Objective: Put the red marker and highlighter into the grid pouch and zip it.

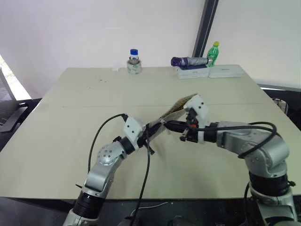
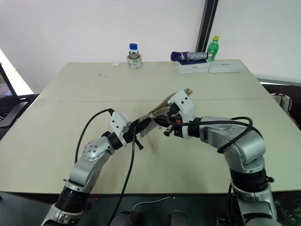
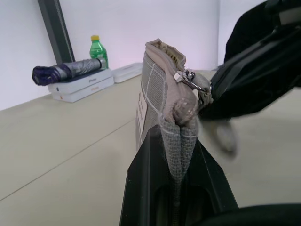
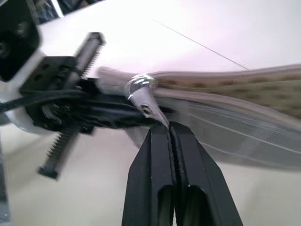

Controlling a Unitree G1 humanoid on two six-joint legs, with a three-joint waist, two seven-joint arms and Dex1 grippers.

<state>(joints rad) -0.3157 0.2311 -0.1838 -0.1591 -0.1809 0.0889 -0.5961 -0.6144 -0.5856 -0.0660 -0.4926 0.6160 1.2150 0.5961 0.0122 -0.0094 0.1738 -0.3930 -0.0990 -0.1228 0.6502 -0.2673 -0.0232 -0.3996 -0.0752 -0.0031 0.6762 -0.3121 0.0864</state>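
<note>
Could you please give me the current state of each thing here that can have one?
Grid pouch: held off the table, zipper near the left-gripper end.
Zipper pull: pinched by the right gripper.
Left gripper: shut on the pouch's end.
Right gripper: shut on the pull.
Green bottle: upright, capped.
Umbrella: folded, lying on boxes.

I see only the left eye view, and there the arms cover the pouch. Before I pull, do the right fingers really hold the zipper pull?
Observer: Yes. In the right wrist view the right gripper has its fingers shut on the zipper pull.
Operator: And how does the left side hold the pouch?
Observer: In the left wrist view the left gripper clamps the grid pouch at its end seam, and the pouch stands on edge with the zipper up.
</note>
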